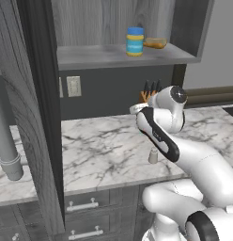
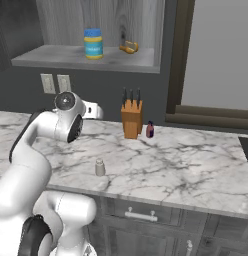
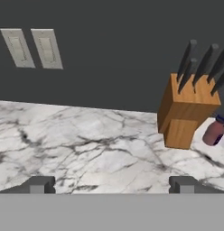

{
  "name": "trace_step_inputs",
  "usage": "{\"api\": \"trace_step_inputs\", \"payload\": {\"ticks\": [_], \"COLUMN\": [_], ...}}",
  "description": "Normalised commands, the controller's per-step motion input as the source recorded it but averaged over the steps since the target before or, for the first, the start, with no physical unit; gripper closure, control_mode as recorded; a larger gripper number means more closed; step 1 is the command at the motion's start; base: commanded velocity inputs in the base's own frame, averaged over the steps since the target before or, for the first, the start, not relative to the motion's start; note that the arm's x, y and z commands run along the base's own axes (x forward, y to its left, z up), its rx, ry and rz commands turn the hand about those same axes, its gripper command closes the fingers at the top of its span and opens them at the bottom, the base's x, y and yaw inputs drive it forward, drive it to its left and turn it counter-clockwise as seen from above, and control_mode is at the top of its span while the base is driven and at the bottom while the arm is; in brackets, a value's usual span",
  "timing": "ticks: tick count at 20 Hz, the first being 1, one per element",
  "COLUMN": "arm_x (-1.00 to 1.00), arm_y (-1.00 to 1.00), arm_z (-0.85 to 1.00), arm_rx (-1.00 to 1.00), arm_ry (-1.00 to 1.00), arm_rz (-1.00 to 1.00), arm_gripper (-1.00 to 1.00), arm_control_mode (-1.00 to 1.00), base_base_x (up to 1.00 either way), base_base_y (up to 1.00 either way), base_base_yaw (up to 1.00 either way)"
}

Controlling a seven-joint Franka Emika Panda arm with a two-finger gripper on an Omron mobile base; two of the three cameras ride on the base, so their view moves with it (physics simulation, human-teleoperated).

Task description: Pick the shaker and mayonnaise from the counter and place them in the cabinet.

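The gripper (image 3: 112, 184) is spread wide and empty above the counter (image 3: 86, 149), facing the knife block (image 3: 186, 115), while the shaker (image 2: 99, 167) stands near the counter's front edge and the mayonnaise (image 2: 93, 43) sits in the cabinet (image 2: 56, 57).

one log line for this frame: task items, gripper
mayonnaise: on cabinet shelf | shaker: on counter, upright | gripper: open, empty

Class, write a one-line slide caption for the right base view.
Mayonnaise on the cabinet shelf; shaker on the counter near the arm, knife block behind.
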Motion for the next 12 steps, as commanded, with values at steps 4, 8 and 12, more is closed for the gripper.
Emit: {"api": "trace_step_inputs", "payload": {"ticks": [4,8,12], "arm_x": [-0.20,-0.39,-0.37], "arm_y": [0.00,0.00,0.00], "arm_z": [-0.46,-0.35,-0.34], "arm_rx": [0.00,0.00,0.00], "arm_ry": [0.02,0.02,0.03], "arm_rz": [0.03,0.01,0.00], "arm_gripper": [-1.00,-1.00,-1.00], "arm_control_mode": [-1.00,-1.00,-1.00], "base_base_x": [0.00,0.00,0.00], "base_base_y": [0.00,0.00,0.00], "base_base_yaw": [0.00,0.00,0.00]}}
